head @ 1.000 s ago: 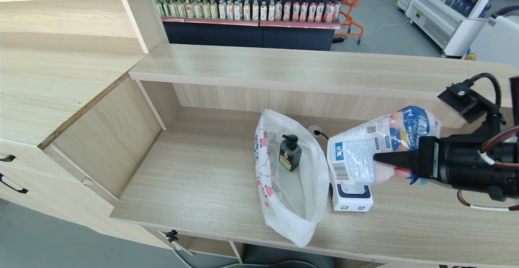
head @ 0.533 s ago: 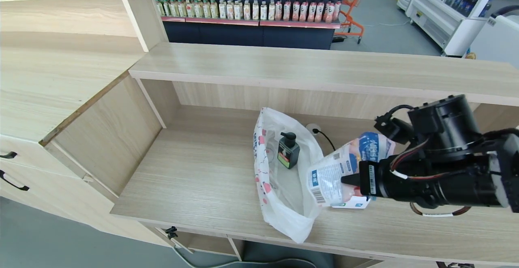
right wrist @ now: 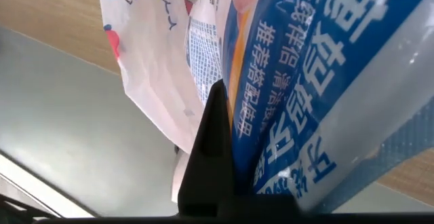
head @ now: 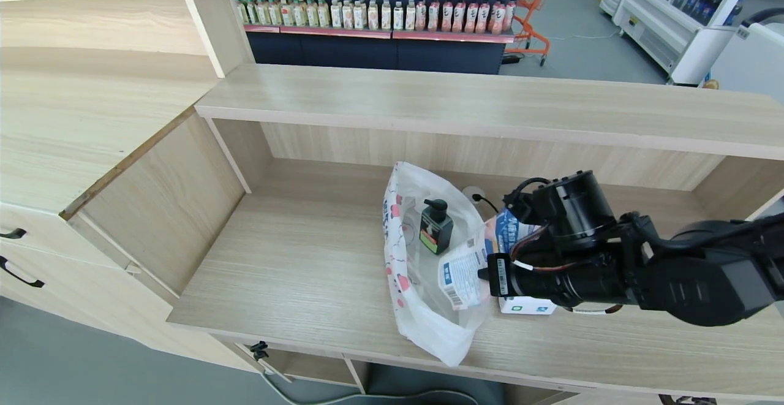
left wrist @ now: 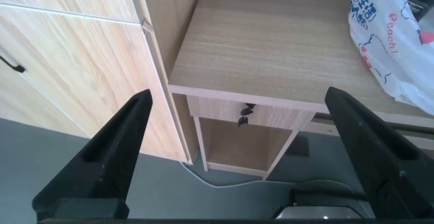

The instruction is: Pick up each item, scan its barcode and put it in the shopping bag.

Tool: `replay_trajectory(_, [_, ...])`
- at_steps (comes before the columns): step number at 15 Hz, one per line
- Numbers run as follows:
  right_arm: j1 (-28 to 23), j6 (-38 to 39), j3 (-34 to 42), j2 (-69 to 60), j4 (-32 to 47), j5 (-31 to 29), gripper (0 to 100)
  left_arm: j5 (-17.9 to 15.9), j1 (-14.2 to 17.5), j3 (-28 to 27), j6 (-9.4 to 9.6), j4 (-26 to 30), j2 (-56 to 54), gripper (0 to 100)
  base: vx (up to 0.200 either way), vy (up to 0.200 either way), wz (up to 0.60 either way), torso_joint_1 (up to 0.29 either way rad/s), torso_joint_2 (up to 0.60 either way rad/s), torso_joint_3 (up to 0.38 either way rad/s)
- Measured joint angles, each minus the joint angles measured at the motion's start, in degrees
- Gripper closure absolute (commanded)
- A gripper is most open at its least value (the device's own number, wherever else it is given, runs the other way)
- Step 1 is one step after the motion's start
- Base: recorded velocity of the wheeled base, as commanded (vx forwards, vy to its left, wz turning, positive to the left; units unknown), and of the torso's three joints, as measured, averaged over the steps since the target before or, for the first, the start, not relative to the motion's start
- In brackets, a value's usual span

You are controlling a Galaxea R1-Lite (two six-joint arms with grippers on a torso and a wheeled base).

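While the head view places the right gripper [head: 485, 273] at the open mouth of the shopping bag [head: 404, 285], clamped on a blue-and-white refill pouch [head: 460, 270] whose barcoded white label end sits inside the bag, near the dark pump bottle [head: 436, 228] standing there and the white scanner [head: 528, 307] just beside the bag on the counter [head: 294, 270], the right wrist view adds close detail. It shows one black finger [right wrist: 215, 149] pressed flat against the refill pouch [right wrist: 305, 81], its blue face printed in white, with the shopping bag [right wrist: 146, 61] behind. Left wrist view: left gripper [left wrist: 239, 98] spread wide, holding nothing, off the counter's front edge, a corner of the shopping bag [left wrist: 383, 41] on top.
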Motion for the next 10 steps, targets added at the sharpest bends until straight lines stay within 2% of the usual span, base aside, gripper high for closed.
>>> replay_trajectory(6, [0.5, -5.4, -0.5, 8.5, -7.9, -2.5, 100, 0.0, 0.0, 0.0, -0.02, 0.0, 0.0, 0, 0.0, 0.0, 0.0, 0.0, 0.0, 0.0])
replay_trajectory(7, [0.6, -5.8, -0.7, 9.4, -8.4, -2.5, 0, 0.0, 0.0, 0.0, 0.0, 0.0, 0.0, 0, 0.0, 0.0, 0.0, 0.0, 0.0, 0.0])
replay_trajectory(10, [0.9, -6.0, -2.1, 11.0, -9.3, -1.9, 0, 0.0, 0.0, 0.0, 0.02, 0.0, 0.0, 0, 0.0, 0.0, 0.0, 0.0, 0.0, 0.0])
